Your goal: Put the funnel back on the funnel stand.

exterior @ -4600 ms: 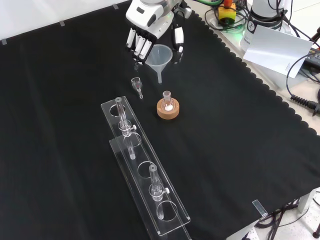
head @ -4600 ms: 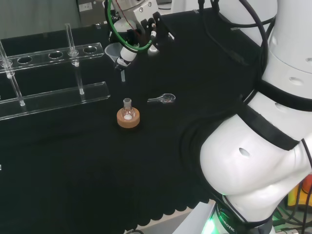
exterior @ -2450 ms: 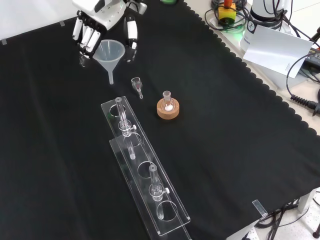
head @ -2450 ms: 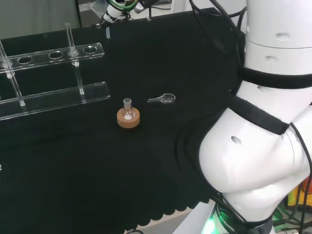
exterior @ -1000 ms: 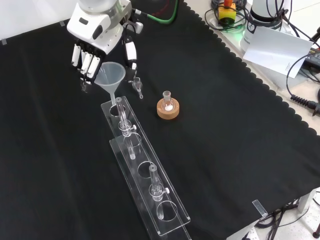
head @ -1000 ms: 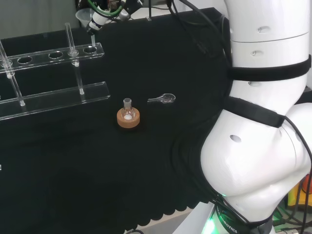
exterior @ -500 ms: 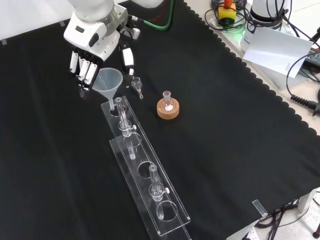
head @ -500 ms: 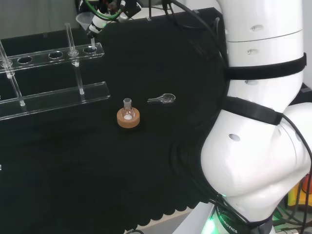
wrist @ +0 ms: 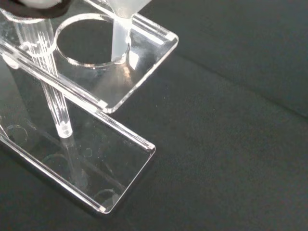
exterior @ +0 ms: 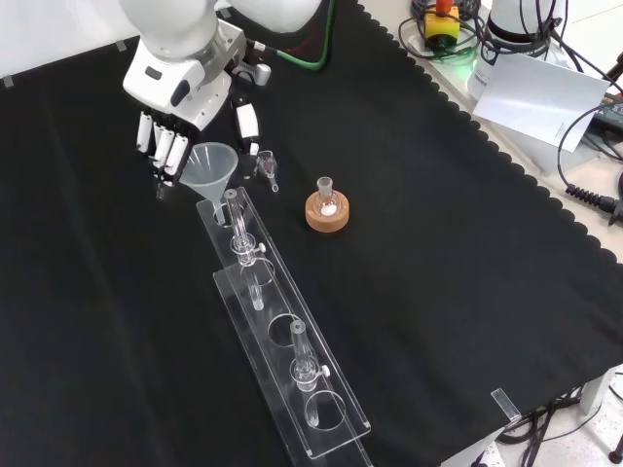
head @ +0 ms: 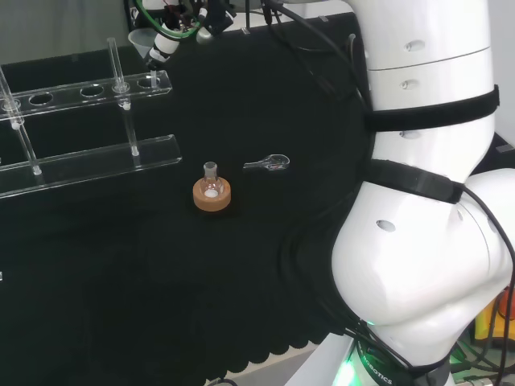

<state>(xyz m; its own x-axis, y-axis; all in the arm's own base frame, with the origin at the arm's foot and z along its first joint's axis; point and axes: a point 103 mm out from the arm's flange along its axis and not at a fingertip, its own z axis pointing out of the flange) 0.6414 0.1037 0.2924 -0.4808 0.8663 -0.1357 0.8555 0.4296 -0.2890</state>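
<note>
Front view: the hand [exterior: 180, 97] comes in from the top, fingers and thumb curled round the translucent funnel [exterior: 210, 166], which it holds upright by the cone. The funnel hangs over the end hole of the clear acrylic funnel stand [exterior: 282, 336], at the stand's upper end in this view. In the wrist view the funnel's stem [wrist: 120, 41] meets the rim of that end hole [wrist: 91, 41], at the hole's edge rather than its centre; whether the tip has entered the hole cannot be told. The stand's upper shelf carries a row of round holes and rests on clear posts [wrist: 55, 103] above a lower base plate [wrist: 82, 173].

To the right of the funnel in the front view, a small clear spoon [exterior: 266, 167] lies on the black cloth [exterior: 467, 243], close to the thumb. Farther right, apart from the stand, a small flask [exterior: 326, 197] sits in a cork ring [exterior: 326, 215].

Head view: the funnel [head: 142, 39] is at the far right end of the stand [head: 88, 121].
</note>
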